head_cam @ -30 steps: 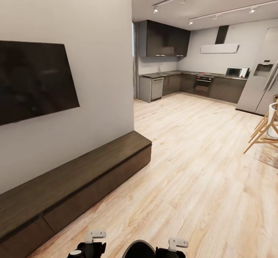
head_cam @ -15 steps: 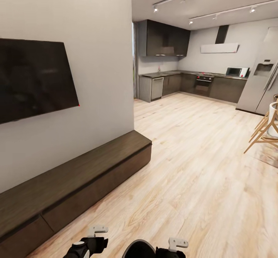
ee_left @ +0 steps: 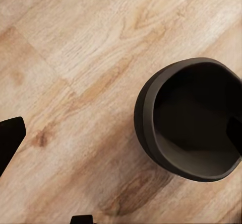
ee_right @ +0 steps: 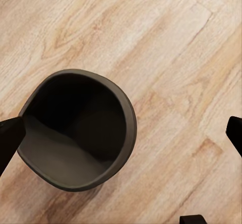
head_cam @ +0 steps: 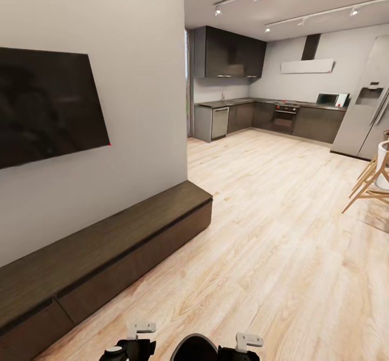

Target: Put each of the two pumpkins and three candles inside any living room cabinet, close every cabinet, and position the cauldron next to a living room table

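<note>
cauldron between the arms, cabinet along the wall

the cauldron (ee_left: 189,126) was a dark round pot, open side up, sitting over the wooden floor (head_cam: 281,242). in the head view its rim (head_cam: 194,347) showed at the bottom edge, between the two arms. the left wrist view showed one dark finger (ee_left: 234,133) of the left gripper (head_cam: 141,329) overlapping the pot's rim and the other finger (ee_left: 10,138) well apart from it over bare floor, so the jaws were spread wide; whether the finger touched the rim could not be told. the right wrist view showed the same: one finger (ee_right: 10,138) of the right gripper (head_cam: 249,340) at the pot's rim (ee_right: 128,118), the other (ee_right: 234,133) well apart over the planks, jaws spread.

the cabinet (head_cam: 108,253) ran low along the wall on the left, dark brown, flat top bare, both drawer fronts shut. a black tv (head_cam: 48,104) hung on the wall above it. past the wall's end lay a kitchen (head_cam: 259,112) with dark units, an oven, a microwave and a grey fridge (head_cam: 364,118). light wooden legs (head_cam: 370,185) stood at the right edge.
</note>
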Available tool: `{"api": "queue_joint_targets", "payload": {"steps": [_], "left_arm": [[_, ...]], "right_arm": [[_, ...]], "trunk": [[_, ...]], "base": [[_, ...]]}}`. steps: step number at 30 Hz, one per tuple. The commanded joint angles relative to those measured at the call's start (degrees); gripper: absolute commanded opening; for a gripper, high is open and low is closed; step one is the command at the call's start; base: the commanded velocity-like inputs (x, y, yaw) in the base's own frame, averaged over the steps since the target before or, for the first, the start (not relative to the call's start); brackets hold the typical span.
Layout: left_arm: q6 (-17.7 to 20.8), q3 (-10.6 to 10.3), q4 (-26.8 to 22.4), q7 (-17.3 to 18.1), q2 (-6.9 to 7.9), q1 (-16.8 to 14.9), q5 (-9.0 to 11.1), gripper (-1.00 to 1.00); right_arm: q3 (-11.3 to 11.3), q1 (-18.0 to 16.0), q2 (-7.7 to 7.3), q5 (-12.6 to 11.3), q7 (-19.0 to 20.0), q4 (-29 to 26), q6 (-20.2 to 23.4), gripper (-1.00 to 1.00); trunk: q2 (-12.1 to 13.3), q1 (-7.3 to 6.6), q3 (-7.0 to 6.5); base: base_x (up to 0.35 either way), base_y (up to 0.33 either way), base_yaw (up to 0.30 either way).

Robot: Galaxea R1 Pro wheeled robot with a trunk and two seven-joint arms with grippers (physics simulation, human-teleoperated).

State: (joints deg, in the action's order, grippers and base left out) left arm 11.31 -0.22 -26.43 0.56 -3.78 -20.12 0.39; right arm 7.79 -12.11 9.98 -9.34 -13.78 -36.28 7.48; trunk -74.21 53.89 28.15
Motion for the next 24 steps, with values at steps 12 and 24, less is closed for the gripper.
{"api": "queue_joint_targets", "payload": {"steps": [12,24], "left_arm": [[-0.3,0.0,0.2,0.1,-0.07,0.0,0.0,1.00],[-0.4,0.0,0.2,0.1,-0.76,0.0,0.0,1.00]], "right_arm": [[0.4,0.0,-0.05,-0.4,-0.4,-0.1,0.2,1.00],[0.4,0.0,-0.10,-0.6,-0.5,1.0,-1.0,1.00]], "trunk": [[-4.9,2.64,2.22],[-9.7,5.28,4.37]], "base": [[0.000,0.000,0.000],[0.000,0.000,0.000]]}}
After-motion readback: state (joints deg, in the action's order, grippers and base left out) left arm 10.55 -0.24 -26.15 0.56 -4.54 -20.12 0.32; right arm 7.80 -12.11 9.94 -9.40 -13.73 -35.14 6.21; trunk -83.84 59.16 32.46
